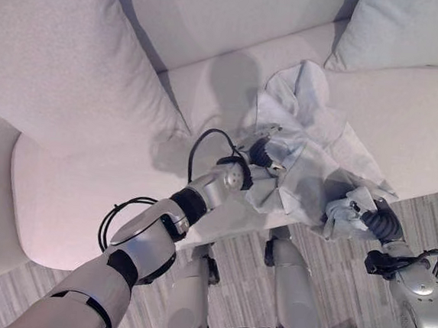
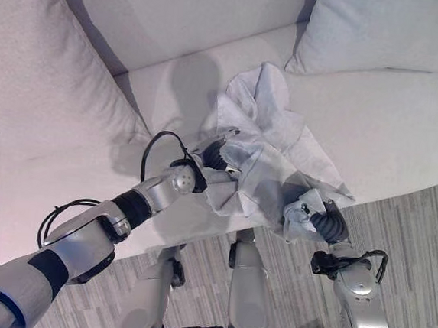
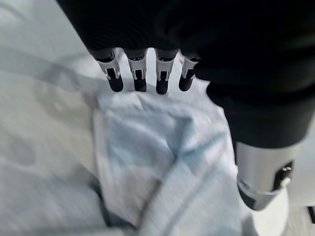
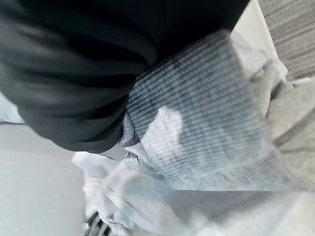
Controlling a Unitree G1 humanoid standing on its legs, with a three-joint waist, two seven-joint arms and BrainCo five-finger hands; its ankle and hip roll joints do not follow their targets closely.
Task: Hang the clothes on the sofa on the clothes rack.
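Observation:
A pale blue shirt (image 1: 314,134) lies crumpled on the sofa seat (image 1: 86,191), its lower part hanging over the front edge. My left hand (image 1: 260,151) rests on the shirt's left side. In the left wrist view its fingers (image 3: 139,78) are nearly straight above a fold of the cloth (image 3: 157,147), with the thumb apart. My right hand (image 1: 361,211) is at the sofa's front edge, with a bunch of the shirt's hem gathered round its fingers. In the right wrist view the cloth (image 4: 206,123) drapes right over that hand.
A large back cushion (image 1: 59,58) leans at the left of the sofa, and a smaller pillow (image 1: 407,31) sits at the back right. Grey striped floor (image 1: 430,209) runs along the sofa's front edge.

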